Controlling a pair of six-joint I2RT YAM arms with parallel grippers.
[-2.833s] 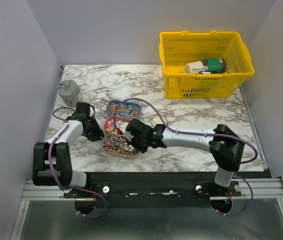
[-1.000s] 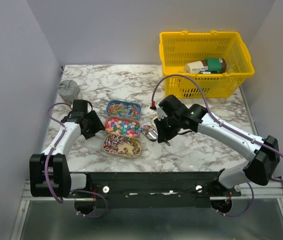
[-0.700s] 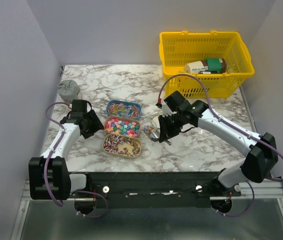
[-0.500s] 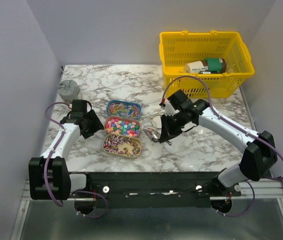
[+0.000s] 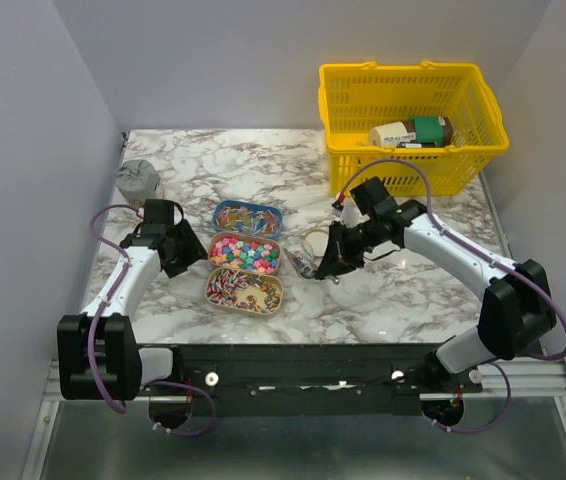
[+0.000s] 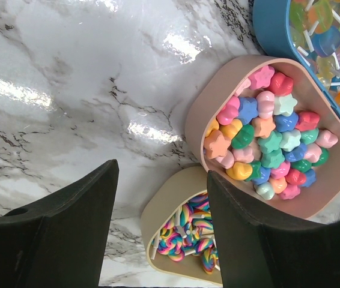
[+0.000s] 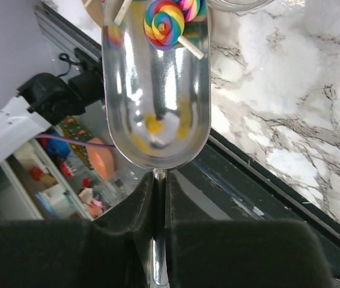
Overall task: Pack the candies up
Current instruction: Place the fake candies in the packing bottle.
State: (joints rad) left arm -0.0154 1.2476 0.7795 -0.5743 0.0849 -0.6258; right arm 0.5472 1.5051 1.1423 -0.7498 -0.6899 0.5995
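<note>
The candies lie in three open trays: round and star-shaped ones in the pink tray (image 5: 245,253) (image 6: 272,138), rainbow swirl lollipops in the beige tray (image 5: 244,290) (image 6: 194,237), flat lollipops in the blue tray (image 5: 246,217) (image 6: 326,36). My right gripper (image 5: 331,260) (image 7: 158,198) is shut on the handle of the silver scoop (image 5: 308,268) (image 7: 156,84). The scoop carries rainbow lollipops (image 7: 164,15) at its tip, next to a small clear jar (image 5: 313,243) (image 7: 236,3). My left gripper (image 5: 189,252) (image 6: 162,171) is open and empty, just left of the trays.
A yellow basket (image 5: 413,170) with boxes and a bottle stands at the back right. A grey round container (image 5: 137,180) sits at the back left corner. The white walls close in on both sides.
My right arm has lifted the scoop out of the beige tray and carried it right to the clear jar, tilting it down. My left gripper has drawn back slightly left.
</note>
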